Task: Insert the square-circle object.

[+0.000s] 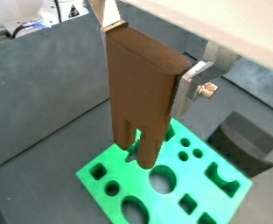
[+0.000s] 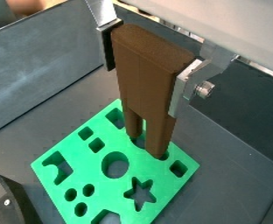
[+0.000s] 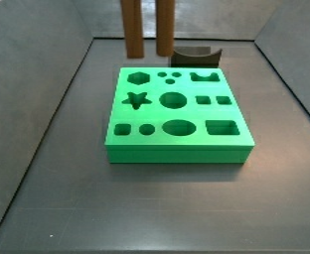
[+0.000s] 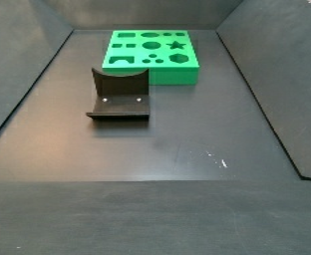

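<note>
My gripper [image 1: 149,57] is shut on the square-circle object [image 1: 139,96], a tall brown block ending in two prongs. It shows in both wrist views, with the silver fingers [image 2: 185,87] clamped on its upper sides. The prongs hang above the green board [image 1: 209,206] with its several shaped holes, near the board's edge [image 2: 180,168]. In a side view the two brown prongs [image 3: 132,28] hang over the far edge of the green board [image 3: 178,114]; the gripper itself is out of frame there. In a side view from the opposite end the board [image 4: 152,55] lies at the far end, with no gripper in view.
The dark fixture [image 4: 119,95] stands on the floor beside the board, also seen behind it [image 3: 195,57] and in both wrist views [image 1: 244,144] [image 2: 17,206]. Dark walls enclose the grey floor [image 4: 185,189].
</note>
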Motion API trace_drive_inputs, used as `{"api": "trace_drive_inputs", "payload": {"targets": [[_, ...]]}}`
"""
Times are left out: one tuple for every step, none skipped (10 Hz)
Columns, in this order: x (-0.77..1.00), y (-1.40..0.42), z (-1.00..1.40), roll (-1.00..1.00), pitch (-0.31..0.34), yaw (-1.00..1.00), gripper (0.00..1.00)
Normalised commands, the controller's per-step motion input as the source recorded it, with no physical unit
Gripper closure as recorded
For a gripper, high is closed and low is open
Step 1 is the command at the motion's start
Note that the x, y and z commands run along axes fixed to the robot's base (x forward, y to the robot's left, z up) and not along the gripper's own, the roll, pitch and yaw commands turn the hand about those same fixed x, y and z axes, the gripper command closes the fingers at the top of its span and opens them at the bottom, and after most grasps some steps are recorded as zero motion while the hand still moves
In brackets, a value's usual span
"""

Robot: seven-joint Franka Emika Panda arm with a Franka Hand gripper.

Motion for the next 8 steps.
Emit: {"api": "trace_drive_inputs", "payload": {"targets": [[-0.03,-0.58,-1.0,0.19,-0.016,0.0,1.0],[-0.07,-0.5,-0.92,0.25,-0.004,0.0,1.0],[-0.11,-0.35,-0.69,0.34,0.0,0.0,1.0],[-0.13,-0.29,-0.6,0.38,0.0,0.0,1.0],[-0.21,-0.1,-0.77,0.28,0.0,0.0,1.0],[0.0,0.0,-0.7,0.08,0.0,0.0,1.0],[0.02,0.0,-0.65,0.0,0.0,0.0,1.0],[0.01,0.0,-0.57,0.0,0.0,0.0,1.0]]}}
